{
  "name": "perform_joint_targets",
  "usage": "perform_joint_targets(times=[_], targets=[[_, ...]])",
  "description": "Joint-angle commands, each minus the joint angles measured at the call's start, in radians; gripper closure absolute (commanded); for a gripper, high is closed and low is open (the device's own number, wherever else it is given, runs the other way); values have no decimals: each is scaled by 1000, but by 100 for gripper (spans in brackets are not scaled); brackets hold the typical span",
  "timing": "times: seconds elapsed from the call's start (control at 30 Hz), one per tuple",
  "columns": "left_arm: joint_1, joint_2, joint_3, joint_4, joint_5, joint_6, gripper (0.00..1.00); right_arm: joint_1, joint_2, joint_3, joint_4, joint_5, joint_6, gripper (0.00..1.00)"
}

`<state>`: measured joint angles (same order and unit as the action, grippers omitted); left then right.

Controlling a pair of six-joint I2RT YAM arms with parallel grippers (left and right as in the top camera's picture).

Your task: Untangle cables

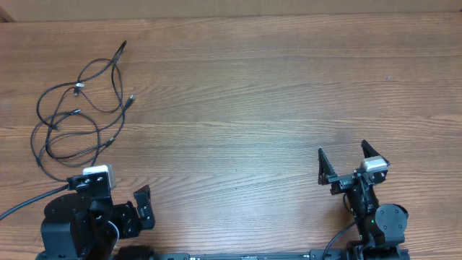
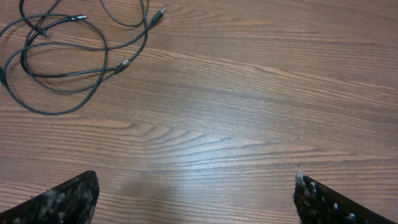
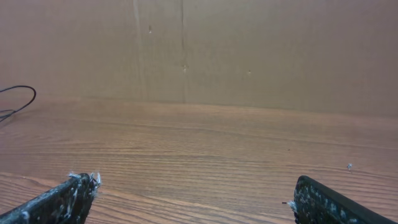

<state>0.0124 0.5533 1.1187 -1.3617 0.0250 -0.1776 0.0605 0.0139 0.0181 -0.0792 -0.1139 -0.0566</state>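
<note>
Nearest the lens, at the lower left of the overhead view, the left gripper (image 1: 144, 207) sits on its dark arm base, its two black fingers spread apart with nothing between them. Its own wrist view shows the same: the left gripper (image 2: 196, 186) has a worn fingertip in each bottom corner of the frame, with only bare wood between. Above it, in the upper left of the overhead frame, the cables (image 1: 72, 114) lie flat on the wooden table (image 1: 253, 108) as overlapping loops of thin black cord, with several small plug ends poking out, one of them silvery-white. In the left wrist view the cables (image 2: 68, 76) fill the upper left corner, well apart from the fingertips. The middle of the table shows only wood grain. At the lower right of the overhead frame, the right gripper (image 1: 345, 160) stands with its jaws wide apart and empty. In its own wrist view, the right gripper (image 3: 196, 186) faces a plain brown panel (image 3: 249, 50) behind the table, and a single curve of the cables (image 3: 31, 94) shows at the far left edge.
</note>
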Motion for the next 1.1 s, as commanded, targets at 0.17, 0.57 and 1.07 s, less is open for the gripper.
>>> perform_joint_targets(times=[0.17,0.57,1.07], targets=[[-6,-21,-24,11,-9,-2,0,6,-5,-10,3,13,-1,0],[-6,-308,-552,703,84,1,1,6,-5,-10,3,13,-1,0],[-6,-525,-1036,1361,148,64,0,6,-5,-10,3,13,-1,0]])
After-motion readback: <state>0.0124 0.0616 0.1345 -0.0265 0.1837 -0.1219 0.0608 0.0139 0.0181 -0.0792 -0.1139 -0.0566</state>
